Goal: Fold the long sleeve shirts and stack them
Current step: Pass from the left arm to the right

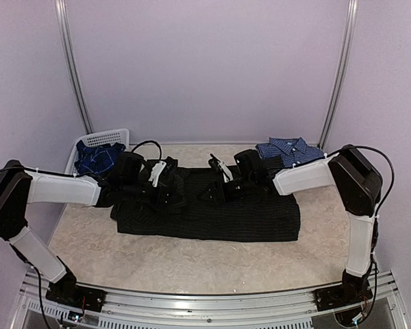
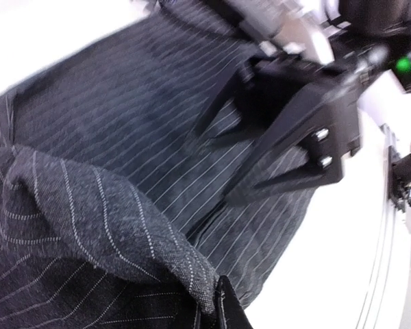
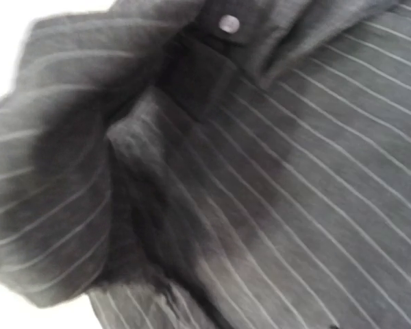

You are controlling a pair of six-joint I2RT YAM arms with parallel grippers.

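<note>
The black pinstriped shirt (image 1: 212, 221) lies spread across the middle of the table. My left gripper (image 1: 170, 195) is over its left part, shut on a raised fold of the cloth (image 2: 123, 226); one dark fingertip (image 2: 227, 310) shows under that fold. My right gripper (image 1: 218, 193) is open above the middle of the shirt. In the right wrist view its spread fingers are almost out of sight. The darker blue plaid shirt (image 1: 99, 159) lies crumpled in the basket. The blue-and-white checked shirt (image 1: 288, 149) lies folded at the back right.
A white lattice basket (image 1: 113, 135) stands at the back left corner. The table (image 1: 157, 264) has a pale textured cover. Purple walls with metal posts enclose the back and sides. The right arm's dark fingers (image 2: 308, 137) show close by in the left wrist view.
</note>
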